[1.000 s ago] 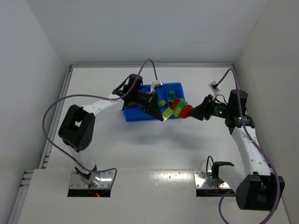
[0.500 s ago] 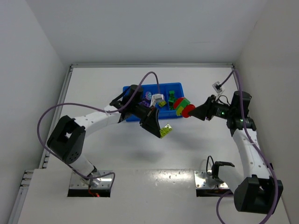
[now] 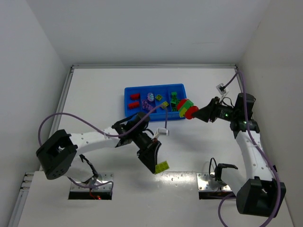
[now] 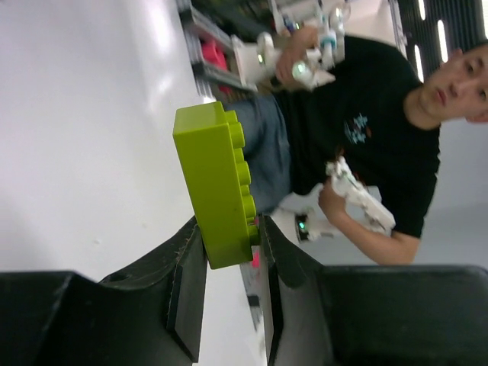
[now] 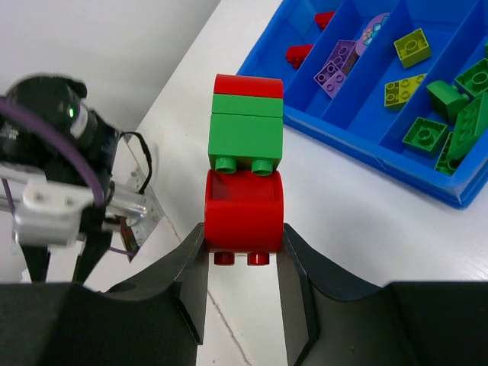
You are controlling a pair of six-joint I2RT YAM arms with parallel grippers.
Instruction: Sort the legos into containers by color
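Overhead, then wrists: both sides loaded.
Top: left fingers point(image 3: 152, 161) clamp a yellow-green brick point(image 3: 162, 166), well apart from the tray point(image 3: 142, 88); it should go low over its matching compartment before release. Left wrist: brick point(image 4: 217, 183) pinched at its base. Right wrist: right fingers point(image 5: 194, 267) clamp the red-green cluster point(image 5: 245, 168) near the tray's edge.

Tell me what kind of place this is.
Probably a robotics lab test cell: two arms bolted to a white table boxed in by plain white walls, a blue tray of legos, and in the left wrist view a person holding what looks like a controller.
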